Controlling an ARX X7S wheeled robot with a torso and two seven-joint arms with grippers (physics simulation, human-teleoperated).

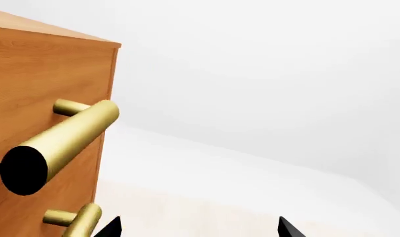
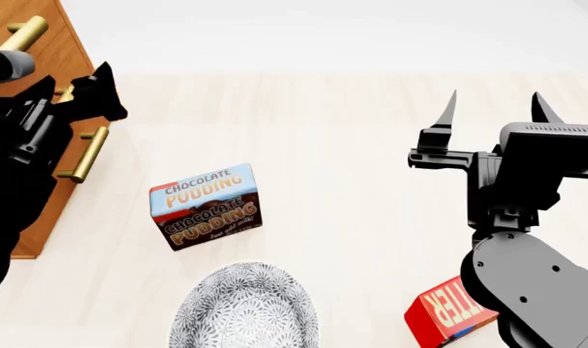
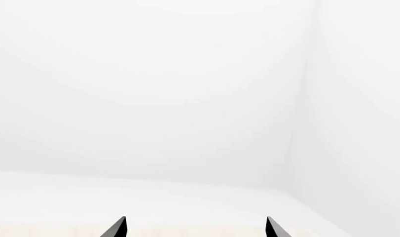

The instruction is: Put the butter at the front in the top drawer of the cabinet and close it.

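The left tool [image 2: 98,90] hangs just in front of the cabinet [image 2: 38,58] at the surface's left edge, its black fingers spread with nothing between them; the left wrist view shows the two fingertips [image 1: 111,227] apart, with the top drawer [image 1: 35,84] and its brass bar handle [image 1: 68,138] close by but not touched. The lower handle [image 1: 78,222] sits right beside one fingertip. Both drawer fronts lie flush with the cabinet face.

The right tool [image 2: 494,109] is raised over the right part of the surface [image 2: 333,159], fingers spread wide and holding nothing; its wrist camera sees only white walls beyond the tips.

The butter [image 2: 449,315] lies at the front edge toward the right corner, partly hidden under the right arm. A Chocolate Pudding box [image 2: 206,206] stands left of centre, and a patterned grey bowl [image 2: 243,308] sits at the front edge just beside it.
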